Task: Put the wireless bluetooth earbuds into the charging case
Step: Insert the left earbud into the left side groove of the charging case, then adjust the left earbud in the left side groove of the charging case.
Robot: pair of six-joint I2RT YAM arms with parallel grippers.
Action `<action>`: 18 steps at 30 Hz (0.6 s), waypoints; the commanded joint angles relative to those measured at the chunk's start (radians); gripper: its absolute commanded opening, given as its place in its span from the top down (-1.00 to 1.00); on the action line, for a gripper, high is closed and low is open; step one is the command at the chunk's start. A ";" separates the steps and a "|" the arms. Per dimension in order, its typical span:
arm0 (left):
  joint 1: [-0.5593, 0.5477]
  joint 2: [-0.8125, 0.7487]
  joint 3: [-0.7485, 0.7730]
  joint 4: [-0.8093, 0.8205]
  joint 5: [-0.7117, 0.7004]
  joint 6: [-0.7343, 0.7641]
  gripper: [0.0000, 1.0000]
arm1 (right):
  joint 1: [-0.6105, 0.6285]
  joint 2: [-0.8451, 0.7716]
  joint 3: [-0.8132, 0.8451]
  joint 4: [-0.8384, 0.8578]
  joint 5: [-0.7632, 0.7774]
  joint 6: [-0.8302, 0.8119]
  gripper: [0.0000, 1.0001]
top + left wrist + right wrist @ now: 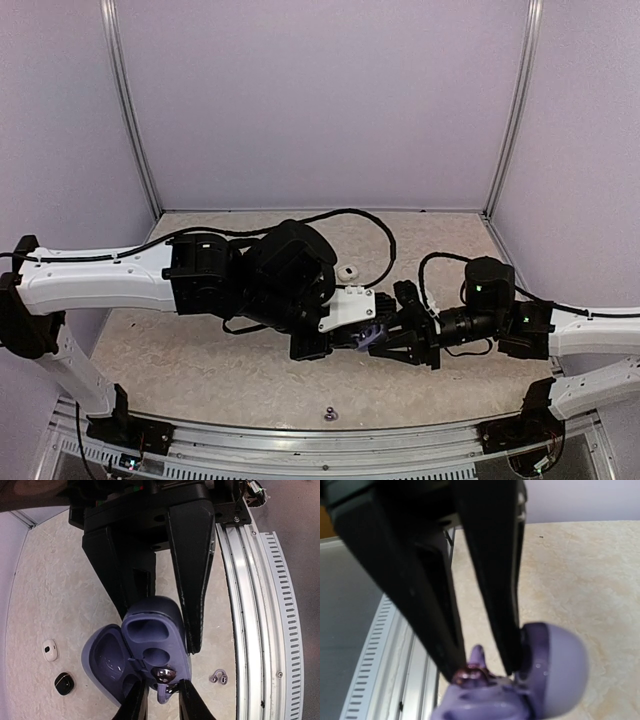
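The purple charging case (150, 630) is held open above the table, its lid (105, 655) swung out to the left. My right gripper (159, 630) straddles the case body, a finger against each side. My left gripper (161, 689) comes in from the opposite side, its tips either side of a purple earbud (164, 686). The earbud's shiny dark head sits at the lip of a well in the case. The right wrist view shows the same earbud (476, 661) between my left gripper's (481, 670) tips, over the case (555, 675). From above, both grippers (345, 340) (388, 345) meet at the case (371, 335).
A white earbud (50, 650) and a black one (64, 683) lie on the table left of the case. A small silvery-grey looped piece (218, 678) lies near the metal front rail (250, 630). The white earbud (347, 271) shows behind the left wrist.
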 commanded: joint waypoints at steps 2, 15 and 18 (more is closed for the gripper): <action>0.016 -0.027 -0.012 0.026 -0.015 -0.002 0.47 | 0.020 -0.027 0.017 0.084 -0.032 -0.001 1.00; -0.014 -0.157 -0.141 0.225 -0.027 0.045 0.12 | 0.019 -0.036 0.005 0.098 -0.012 0.016 1.00; -0.020 -0.187 -0.163 0.271 -0.057 0.037 0.08 | 0.019 -0.039 0.004 0.096 -0.003 0.019 1.00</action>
